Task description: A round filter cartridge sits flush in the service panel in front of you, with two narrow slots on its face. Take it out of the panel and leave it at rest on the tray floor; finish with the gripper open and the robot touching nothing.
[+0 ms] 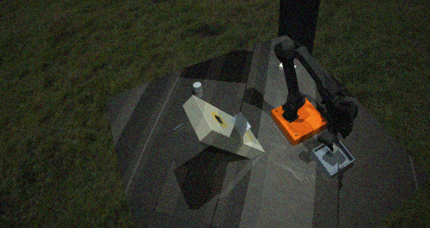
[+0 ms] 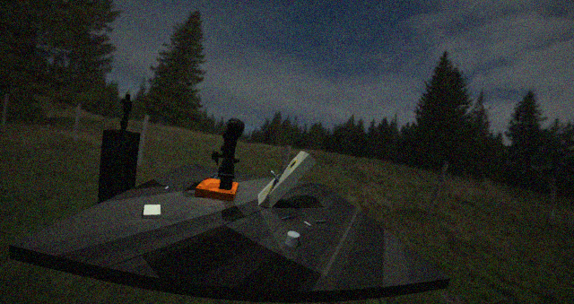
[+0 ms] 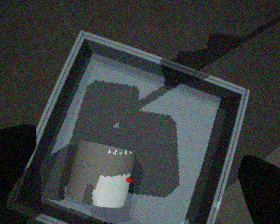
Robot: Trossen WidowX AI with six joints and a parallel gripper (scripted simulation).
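Observation:
The filter cartridge (image 3: 101, 162) is in the tray (image 3: 201, 120) (image 1: 330, 169), near its lower left corner in the wrist view, with a small red mark on it. Its slotted face does not show, and I cannot tell whether it stands or lies. My gripper (image 3: 140, 151) (image 1: 331, 146) is open above the tray, its fingers wide apart on either side of the view, with nothing between them. The pale service panel (image 1: 201, 115) (image 2: 287, 174) stands tilted; its round opening (image 1: 218, 119), ringed in yellow, looks dark and empty.
A grey plate (image 1: 241, 124) sticks up from the panel's face. The orange base (image 1: 312, 120) (image 2: 215, 193) lies between panel and tray. A white cup-like cylinder (image 1: 197, 87) (image 2: 292, 238) stands behind the panel, near a thin rod (image 1: 178, 127). A pale square (image 2: 152, 210) lies on the table.

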